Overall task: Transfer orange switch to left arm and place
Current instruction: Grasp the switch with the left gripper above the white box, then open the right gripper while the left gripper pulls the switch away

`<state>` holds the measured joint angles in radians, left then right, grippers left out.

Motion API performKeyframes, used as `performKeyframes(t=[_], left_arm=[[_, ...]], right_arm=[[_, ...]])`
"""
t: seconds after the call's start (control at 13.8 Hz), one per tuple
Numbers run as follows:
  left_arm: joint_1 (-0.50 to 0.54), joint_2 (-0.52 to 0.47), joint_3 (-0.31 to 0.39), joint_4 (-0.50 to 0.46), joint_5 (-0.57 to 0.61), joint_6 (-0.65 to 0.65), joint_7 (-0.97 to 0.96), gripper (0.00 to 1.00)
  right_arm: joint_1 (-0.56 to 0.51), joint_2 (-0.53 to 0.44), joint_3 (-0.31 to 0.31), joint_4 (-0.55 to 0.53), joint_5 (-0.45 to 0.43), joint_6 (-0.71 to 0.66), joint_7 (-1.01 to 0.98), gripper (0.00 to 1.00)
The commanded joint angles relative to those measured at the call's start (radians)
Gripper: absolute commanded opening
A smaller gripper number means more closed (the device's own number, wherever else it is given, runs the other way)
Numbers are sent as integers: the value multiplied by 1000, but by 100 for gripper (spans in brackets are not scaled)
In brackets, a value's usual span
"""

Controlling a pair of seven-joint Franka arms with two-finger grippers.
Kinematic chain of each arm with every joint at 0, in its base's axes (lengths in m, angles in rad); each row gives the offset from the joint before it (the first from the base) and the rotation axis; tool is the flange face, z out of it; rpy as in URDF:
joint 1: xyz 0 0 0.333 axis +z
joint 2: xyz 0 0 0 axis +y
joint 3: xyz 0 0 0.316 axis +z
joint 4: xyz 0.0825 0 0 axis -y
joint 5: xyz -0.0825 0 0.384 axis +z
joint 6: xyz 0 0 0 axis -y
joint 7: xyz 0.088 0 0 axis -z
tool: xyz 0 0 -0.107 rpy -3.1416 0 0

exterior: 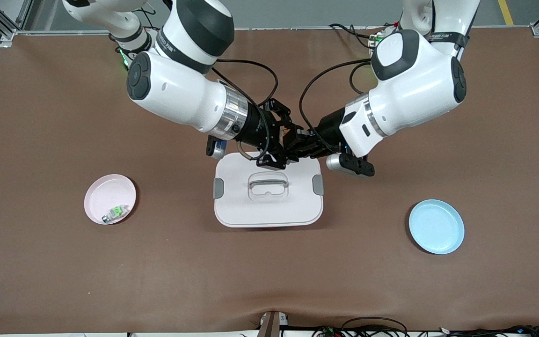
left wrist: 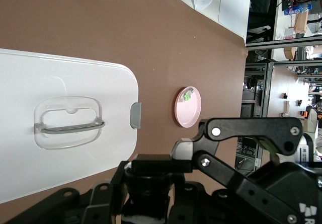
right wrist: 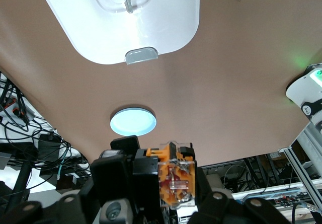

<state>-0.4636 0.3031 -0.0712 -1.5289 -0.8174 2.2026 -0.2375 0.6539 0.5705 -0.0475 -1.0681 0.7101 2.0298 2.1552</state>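
Observation:
The orange switch (exterior: 291,134) is up in the air between both grippers, over the edge of the white box (exterior: 269,206) nearest the robots' bases. My right gripper (exterior: 282,140) is shut on the switch; in the right wrist view the switch's orange and clear end (right wrist: 176,176) sits in my right gripper (right wrist: 168,183). My left gripper (exterior: 297,146) is open, with its fingers close on either side of the switch's black body (left wrist: 151,183). The right gripper's black linkage (left wrist: 251,138) also shows in the left wrist view.
The box shows its clear handle (left wrist: 68,123) and grey latches (right wrist: 141,56). A pink plate (exterior: 98,192) with a green-and-silver switch (exterior: 115,213) lies toward the right arm's end. A blue plate (exterior: 436,226) lies toward the left arm's end.

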Motion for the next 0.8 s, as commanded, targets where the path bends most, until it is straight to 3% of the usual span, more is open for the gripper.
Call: performKeyframes(t=[0.0, 0.43, 0.72], left_arm=[[6, -12, 1, 0, 9, -7, -10, 0], [43, -33, 7, 1, 18, -105, -11, 0], [88, -64, 8, 7, 79, -193, -16, 0]], right_arm=[[6, 28, -9, 34, -9, 15, 17, 100], [-14, 31, -9, 34, -9, 10, -4, 100], [-52, 22, -11, 34, -9, -55, -250, 100]])
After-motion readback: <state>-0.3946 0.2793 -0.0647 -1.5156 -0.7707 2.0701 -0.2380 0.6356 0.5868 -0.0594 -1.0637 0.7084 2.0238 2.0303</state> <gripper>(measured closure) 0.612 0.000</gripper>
